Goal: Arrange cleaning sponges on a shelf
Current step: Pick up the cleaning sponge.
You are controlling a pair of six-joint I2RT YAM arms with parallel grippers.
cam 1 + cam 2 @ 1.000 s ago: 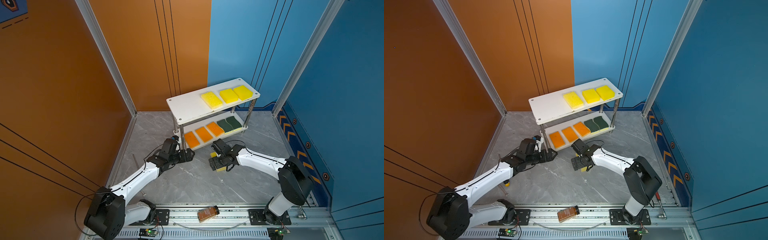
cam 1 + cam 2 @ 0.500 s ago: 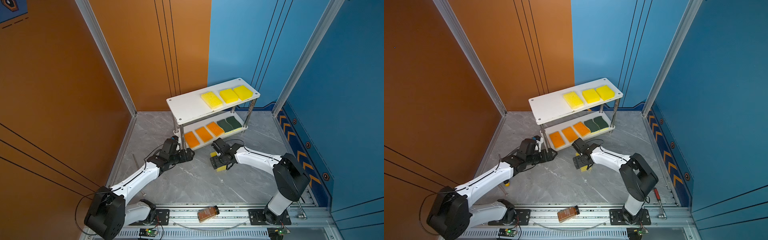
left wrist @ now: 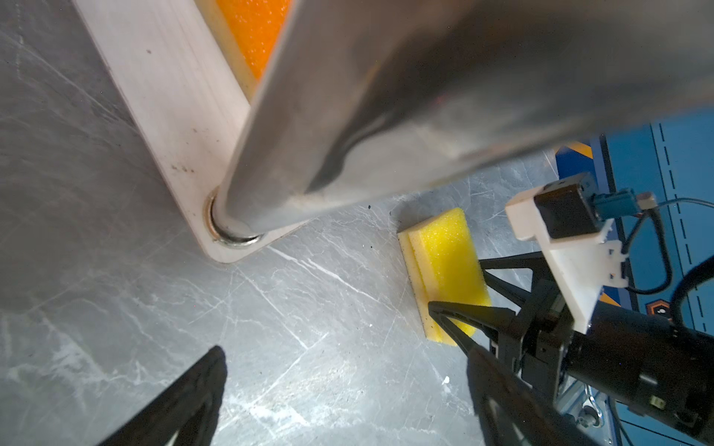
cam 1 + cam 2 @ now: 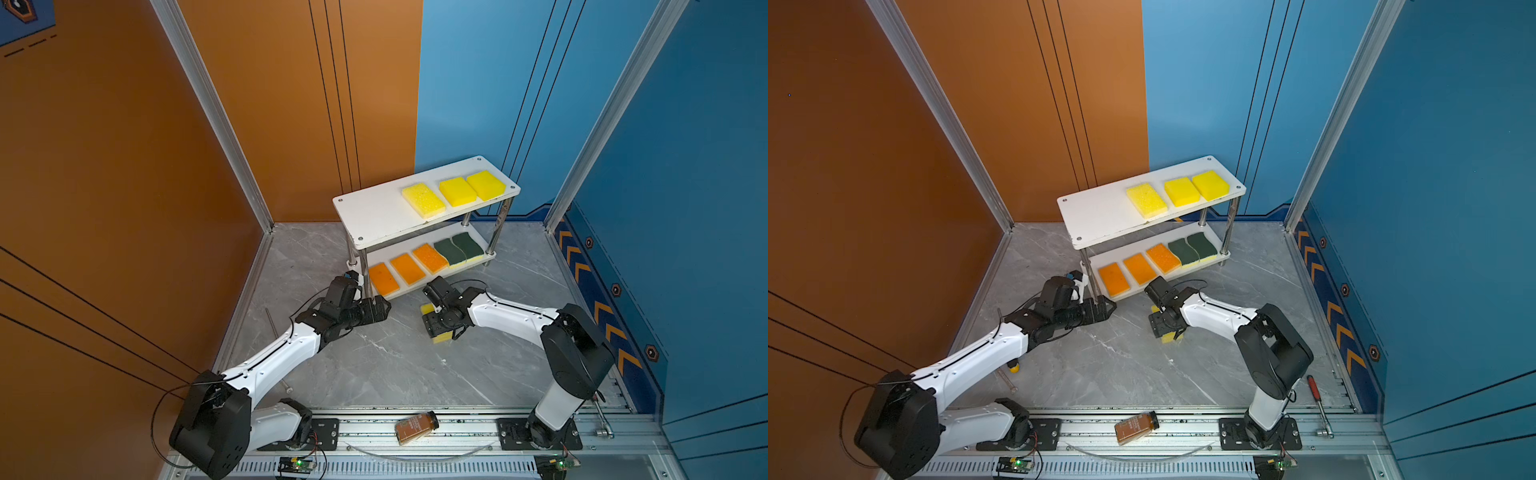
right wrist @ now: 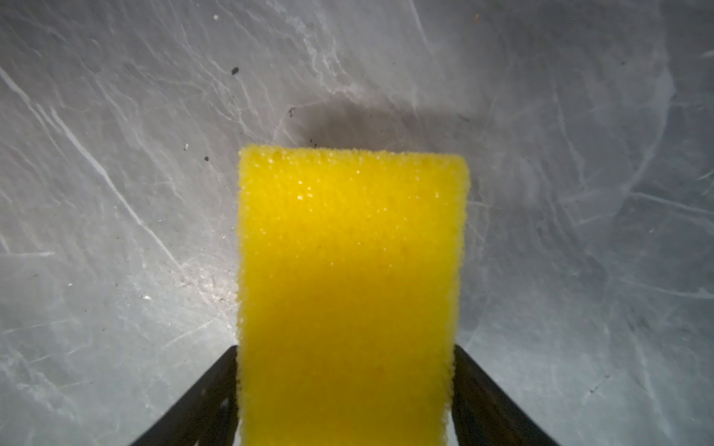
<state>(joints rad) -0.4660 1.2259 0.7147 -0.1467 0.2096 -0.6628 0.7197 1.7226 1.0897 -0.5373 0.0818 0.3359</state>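
Grey marble-veined desk (image 4: 395, 374), scratched and dusty, walled by orange panels (image 4: 124, 166) and blue panels (image 4: 685, 208). The white two-tier shelf (image 4: 374, 216) stands at the far edge: three yellow sponges (image 4: 457, 192) on top, three orange sponges (image 4: 407, 269) and two green-topped sponges (image 4: 459, 249) below. The right hand (image 4: 437, 330) closes on the long sides of a yellow foam sponge (image 5: 347, 270) lying mid-desk in front of the shelf; the left hand (image 4: 382, 308), wide open and empty, hovers by the shelf's chrome leg (image 4: 364, 266)

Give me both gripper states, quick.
Left gripper: open, holding nothing.
Right gripper: closing on the yellow sponge, one finger against each side.
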